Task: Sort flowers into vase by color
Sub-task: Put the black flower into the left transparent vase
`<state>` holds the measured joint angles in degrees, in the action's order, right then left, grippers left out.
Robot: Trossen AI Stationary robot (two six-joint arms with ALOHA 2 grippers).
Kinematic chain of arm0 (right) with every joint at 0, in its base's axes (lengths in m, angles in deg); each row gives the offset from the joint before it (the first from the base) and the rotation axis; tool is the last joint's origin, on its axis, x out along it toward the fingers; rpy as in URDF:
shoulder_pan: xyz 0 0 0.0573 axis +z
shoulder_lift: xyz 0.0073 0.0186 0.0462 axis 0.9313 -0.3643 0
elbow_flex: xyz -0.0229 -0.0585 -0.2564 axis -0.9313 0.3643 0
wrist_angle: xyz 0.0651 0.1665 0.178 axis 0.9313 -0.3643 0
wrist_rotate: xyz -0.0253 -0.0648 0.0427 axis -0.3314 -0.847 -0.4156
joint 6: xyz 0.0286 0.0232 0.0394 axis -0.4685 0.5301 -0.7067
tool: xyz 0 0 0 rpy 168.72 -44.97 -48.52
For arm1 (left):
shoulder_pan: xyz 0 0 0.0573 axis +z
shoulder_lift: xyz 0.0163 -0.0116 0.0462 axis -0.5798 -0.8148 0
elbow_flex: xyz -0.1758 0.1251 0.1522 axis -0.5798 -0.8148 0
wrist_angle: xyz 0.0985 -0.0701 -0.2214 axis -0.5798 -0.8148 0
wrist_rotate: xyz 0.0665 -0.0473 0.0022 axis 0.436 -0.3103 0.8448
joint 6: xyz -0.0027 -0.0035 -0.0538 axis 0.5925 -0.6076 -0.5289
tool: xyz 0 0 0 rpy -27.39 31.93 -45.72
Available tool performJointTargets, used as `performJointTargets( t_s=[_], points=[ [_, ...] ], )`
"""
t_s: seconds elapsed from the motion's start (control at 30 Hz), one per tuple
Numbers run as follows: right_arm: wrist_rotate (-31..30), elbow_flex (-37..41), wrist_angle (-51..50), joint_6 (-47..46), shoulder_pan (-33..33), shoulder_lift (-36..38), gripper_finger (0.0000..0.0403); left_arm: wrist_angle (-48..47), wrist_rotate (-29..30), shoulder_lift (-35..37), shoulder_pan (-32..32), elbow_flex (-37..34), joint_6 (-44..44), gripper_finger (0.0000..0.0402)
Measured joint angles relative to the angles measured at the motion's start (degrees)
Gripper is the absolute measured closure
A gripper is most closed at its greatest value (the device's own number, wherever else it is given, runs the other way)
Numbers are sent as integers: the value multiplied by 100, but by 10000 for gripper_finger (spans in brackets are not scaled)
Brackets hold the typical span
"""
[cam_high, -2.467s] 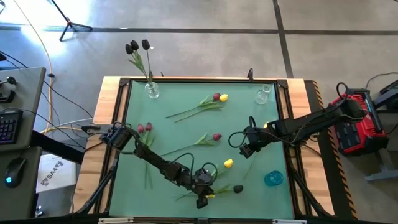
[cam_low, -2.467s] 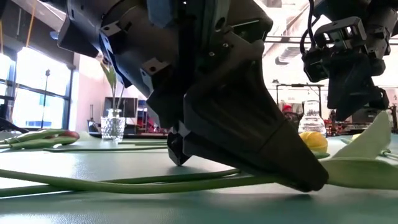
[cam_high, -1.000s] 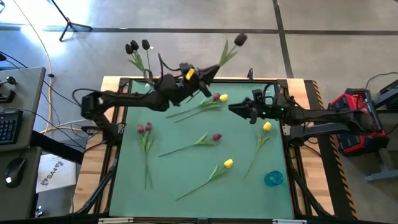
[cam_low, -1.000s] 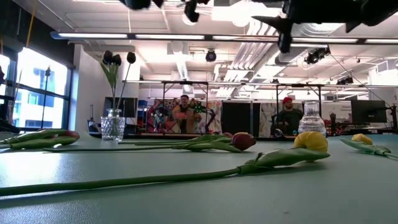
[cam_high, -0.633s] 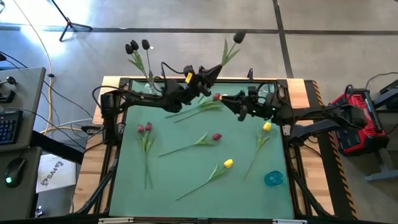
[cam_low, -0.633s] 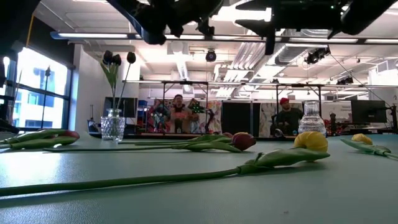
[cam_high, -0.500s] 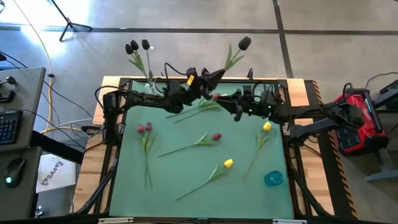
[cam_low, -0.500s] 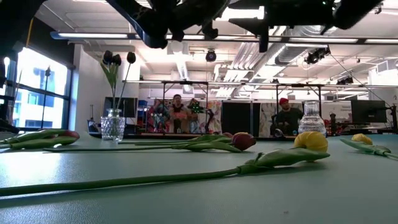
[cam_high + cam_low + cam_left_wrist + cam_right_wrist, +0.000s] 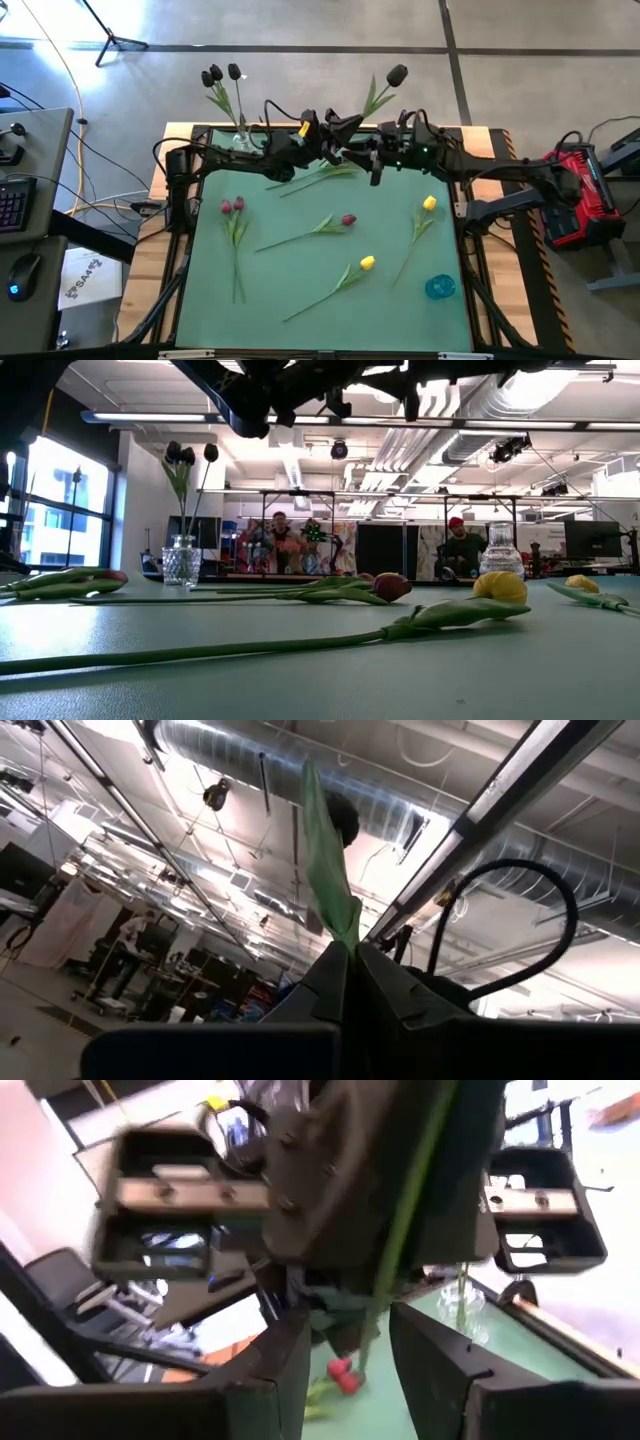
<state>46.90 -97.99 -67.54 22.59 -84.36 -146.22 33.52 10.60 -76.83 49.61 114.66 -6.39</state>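
**Q:** What changed?

**A:** Your right gripper (image 9: 372,160) has closed in on the left gripper (image 9: 335,140) over the table's (image 9: 300,290) far edge; a handover looks imminent. Left jaws are clamped on the black tulip (image 9: 396,74); right jaws are apart around its stem.

**Q:** Obstacles?

**A:** Red and yellow tulips (image 9: 352,157) lie just below. The black-flower vase (image 9: 244,146) stands near, to the left.

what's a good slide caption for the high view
Left pincer holds a black tulip upright as the right pincer closes in on its stem.
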Motion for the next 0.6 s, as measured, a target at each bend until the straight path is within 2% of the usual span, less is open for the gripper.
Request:
performJointTargets(
  t_s=[0.17, 0.4, 0.6],
  points=[
    [300, -104, 16, -16, -81, -131, 304, 30, 12, 0, 0, 0, -3, 401],
    [593, -114, 25, -58, -155, -160, 394, 66, -314, 0, 0, 0, -73, 401],
    [731, -114, -9, -316, -157, -156, 401, 61, -371, 0, 0, 0, -167, 401]
  ],
)
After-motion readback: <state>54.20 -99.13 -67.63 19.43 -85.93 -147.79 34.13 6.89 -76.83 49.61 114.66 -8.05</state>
